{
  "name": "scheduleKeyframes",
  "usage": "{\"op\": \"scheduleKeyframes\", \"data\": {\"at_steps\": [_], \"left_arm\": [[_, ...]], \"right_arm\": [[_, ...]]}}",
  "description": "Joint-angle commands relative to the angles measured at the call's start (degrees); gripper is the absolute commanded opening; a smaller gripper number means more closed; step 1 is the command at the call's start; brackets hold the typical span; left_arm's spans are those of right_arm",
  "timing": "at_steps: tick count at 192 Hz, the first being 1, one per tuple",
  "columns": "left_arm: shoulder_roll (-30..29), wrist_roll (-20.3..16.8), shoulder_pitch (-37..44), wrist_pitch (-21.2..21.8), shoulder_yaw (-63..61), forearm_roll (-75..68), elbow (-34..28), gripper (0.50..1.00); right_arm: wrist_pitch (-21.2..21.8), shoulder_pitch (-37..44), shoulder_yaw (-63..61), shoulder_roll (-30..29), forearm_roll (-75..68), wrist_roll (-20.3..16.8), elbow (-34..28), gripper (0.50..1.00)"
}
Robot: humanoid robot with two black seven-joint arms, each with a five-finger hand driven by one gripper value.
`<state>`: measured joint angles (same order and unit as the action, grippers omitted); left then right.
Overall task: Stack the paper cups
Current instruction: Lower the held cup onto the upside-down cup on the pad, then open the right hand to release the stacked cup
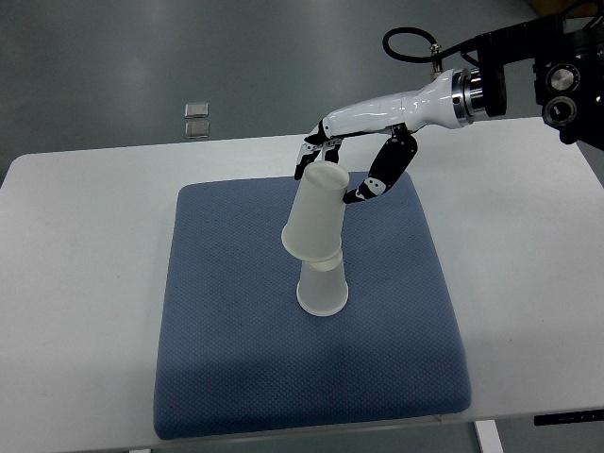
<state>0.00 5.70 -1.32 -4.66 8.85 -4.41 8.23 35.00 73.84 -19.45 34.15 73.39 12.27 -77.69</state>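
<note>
The right hand [344, 170], white-shelled with black finger segments, enters from the picture's right edge on a white forearm joined to a black wrist and camera assembly [557, 75]. Its fingers [316, 151] are curled at the closed base of an inverted white paper cup [314, 215], while the thumb [382, 175] extends down on the opposite side of that base; the fingers appear to touch the cup, but whether the grip is firm cannot be determined from this view. The held cup hangs directly below the fingertips, tilted, with its wide open mouth pointing down and away from the hand. That mouth sits over the top of a second inverted white paper cup [323, 288], which stands upright further below the hand on a blue textured mat [236, 359]. The upper cup overlaps only the top portion of the lower cup and is not seated squarely on it. The mat lies on a white table [75, 283] that extends beyond the mat to the left and right. Well to the left of the hand, past the far table edge, two small grey square objects [196, 120] lie on the floor. A black cable loop [408, 42] rises above the forearm.
</note>
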Motion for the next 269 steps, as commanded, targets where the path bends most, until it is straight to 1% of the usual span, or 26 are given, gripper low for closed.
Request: {"op": "scheduleKeyframes", "data": {"at_steps": [1,61,155,166,185,197,198,200,201,208,209,216,217,228,269], "left_arm": [[0.0,0.0,0.0,0.0,0.0,0.0,-0.1,1.000],[0.0,0.0,0.0,0.0,-0.1,-0.1,0.0,1.000],[0.0,0.0,0.0,0.0,0.0,0.0,0.0,1.000],[0.0,0.0,0.0,0.0,0.0,0.0,0.0,1.000],[0.0,0.0,0.0,0.0,0.0,0.0,0.0,1.000],[0.0,0.0,0.0,0.0,0.0,0.0,0.0,1.000],[0.0,0.0,0.0,0.0,0.0,-0.1,0.0,1.000],[0.0,0.0,0.0,0.0,0.0,-0.1,0.0,1.000],[0.0,0.0,0.0,0.0,0.0,-0.1,0.0,1.000],[0.0,0.0,0.0,0.0,0.0,-0.1,-0.1,1.000],[0.0,0.0,0.0,0.0,-0.1,-0.1,0.0,1.000],[0.0,0.0,0.0,-0.1,0.0,0.0,0.0,1.000],[0.0,0.0,0.0,0.0,-0.1,-0.1,-0.1,1.000],[0.0,0.0,0.0,0.0,-0.1,0.0,0.0,1.000],[0.0,0.0,0.0,0.0,0.0,0.0,-0.1,1.000]], "right_arm": [[0.0,-0.2,0.3,-0.4,1.1,-0.2,-0.1,0.664],[0.0,-0.4,0.6,-0.3,3.3,-0.2,-1.7,0.664],[0.0,-1.9,0.6,-0.5,4.9,-0.3,-1.8,0.662],[0.0,-2.0,0.6,-0.5,4.9,-0.3,-1.8,0.668],[0.0,-2.3,0.6,-0.4,4.9,-0.6,-1.8,0.690],[0.0,-2.3,0.6,-0.4,4.9,-0.7,-1.8,0.729],[0.0,-2.4,0.6,-0.4,4.9,-0.7,-1.8,0.739],[0.0,-2.4,0.6,-0.4,4.9,-0.7,-1.8,0.740],[0.0,-2.4,0.6,-0.4,4.9,-0.7,-1.8,0.752],[0.0,-2.4,0.6,-0.4,4.9,-0.7,-1.8,0.782],[0.0,-2.4,0.6,-0.4,4.9,-0.7,-1.8,0.793],[0.0,-2.4,0.6,-0.4,4.9,-0.7,-1.8,0.815],[0.0,-2.4,0.6,-0.4,4.9,-0.7,-1.8,0.825],[0.0,-2.4,0.6,-0.4,4.9,-0.7,-1.8,0.852],[0.0,-2.4,0.6,-0.2,4.8,-0.7,-1.8,0.860]]}}
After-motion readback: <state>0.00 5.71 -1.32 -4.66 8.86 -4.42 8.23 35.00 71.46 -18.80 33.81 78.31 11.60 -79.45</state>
